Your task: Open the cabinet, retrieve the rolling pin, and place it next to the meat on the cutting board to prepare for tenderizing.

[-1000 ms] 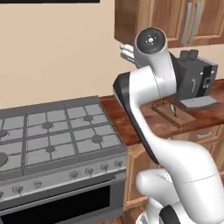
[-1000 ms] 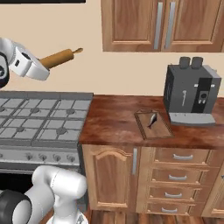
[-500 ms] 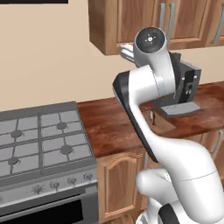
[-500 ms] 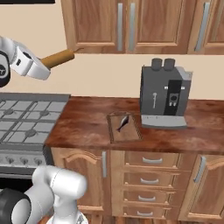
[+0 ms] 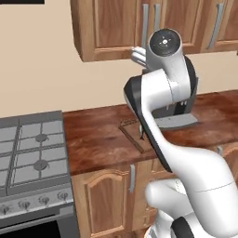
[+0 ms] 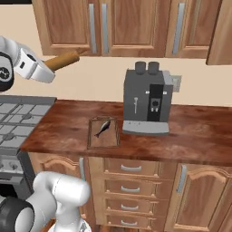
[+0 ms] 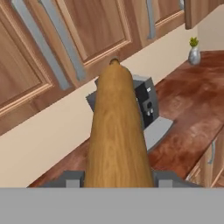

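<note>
Holding the pin by one end, high in the upper left of the right base frame. My gripper is closed partway round its body; jaws stand on either side of the wood, pin clamped between them. In the hand view the pin runs straight away from my fingers up the middle of the frame, thick barrel near, narrow knob at the far tip. Its long axis lines up with the direction the hand looks. In the right base frame it slants up and to the right, far knob just below the cabinet doors.

Board lies flat on the counter, lower middle of the right base frame, well below the pin and to its right. A small dark fish-like piece of meat lies on it, slanted. In the left base frame only a corner of the board shows past my arm.

Grey coffee machine stands just right of the board against the cream wall. Stove at the left edge. Brown wood counter, drawers beneath. Small vase with a green sprig on the counter, upper right of the hand frame. Cabinet doors nearest the pin look shut, grey bar handles upright.
</note>
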Tool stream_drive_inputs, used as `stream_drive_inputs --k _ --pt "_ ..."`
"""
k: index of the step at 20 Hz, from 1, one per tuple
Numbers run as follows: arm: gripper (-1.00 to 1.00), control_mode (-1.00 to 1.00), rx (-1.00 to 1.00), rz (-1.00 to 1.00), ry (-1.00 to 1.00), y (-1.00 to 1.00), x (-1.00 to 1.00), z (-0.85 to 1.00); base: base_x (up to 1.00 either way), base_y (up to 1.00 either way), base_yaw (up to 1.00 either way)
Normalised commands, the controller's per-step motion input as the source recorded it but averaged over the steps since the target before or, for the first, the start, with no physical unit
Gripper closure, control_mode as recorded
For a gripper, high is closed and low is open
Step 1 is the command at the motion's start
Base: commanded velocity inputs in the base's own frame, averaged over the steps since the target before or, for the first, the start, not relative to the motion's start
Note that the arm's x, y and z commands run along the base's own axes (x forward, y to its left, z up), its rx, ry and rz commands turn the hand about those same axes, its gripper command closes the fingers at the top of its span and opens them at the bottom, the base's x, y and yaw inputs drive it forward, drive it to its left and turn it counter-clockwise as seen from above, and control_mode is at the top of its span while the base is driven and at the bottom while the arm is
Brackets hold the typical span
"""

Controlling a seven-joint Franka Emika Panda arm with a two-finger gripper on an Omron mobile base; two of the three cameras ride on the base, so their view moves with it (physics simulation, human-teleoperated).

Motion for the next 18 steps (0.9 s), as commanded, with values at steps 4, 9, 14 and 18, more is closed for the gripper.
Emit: stream_drive_inputs --k 4,9,14,18 --pt "1.0 1.0 0.0 0.0 0.0 0.0 0.0 0.0 0.44 -0.26 0.14" --pt "1.0 1.0 0.0 0.0 0.0 0.0 0.0 0.0 0.5 -0.18 0.16" --pt "1.0 1.0 0.0 0.0 0.0 0.0 0.0 0.0 0.59 -0.07 0.15" --pt "1.0 1.0 0.0 0.0 0.0 0.0 0.0 0.0 0.26 0.0 0.06"
